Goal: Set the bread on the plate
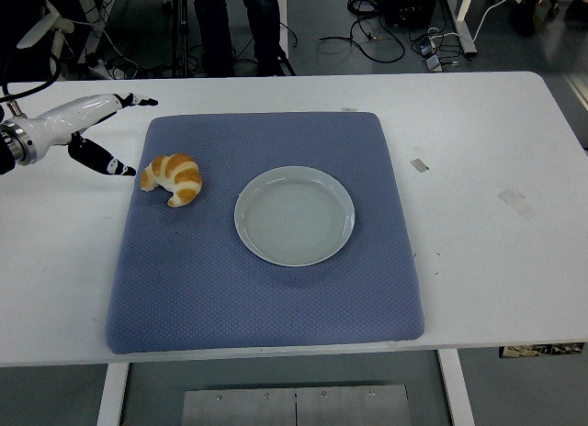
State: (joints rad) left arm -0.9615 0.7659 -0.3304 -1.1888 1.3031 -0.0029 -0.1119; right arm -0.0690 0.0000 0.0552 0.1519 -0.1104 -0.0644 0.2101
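Fingers [108,105] of my left hand [84,123] are spread apart and hold nothing, the upper ones stretched out flat toward the far left corner of the mat [266,288], the thumb angled down with its dark tip just beside the bread [172,178] without touching it. My hand is white with black fingertips and comes in from the left edge, low over the table [487,261], pointing right. My right hand is out of sight. The bread is a croissant, golden brown with paler bands across its ridges, curved like a crescent with its ends turned toward the near side; it lies on the mat's left part, near the plate [294,215] but clear of it. The plate is round, pale grey-green and sits at about the mat's middle. The mat is blue, quilted and square with rounded corners, lying on the white table. Beyond the far edge are a grey floor, black cables [372,27] and a person's dark trouser legs [234,27].
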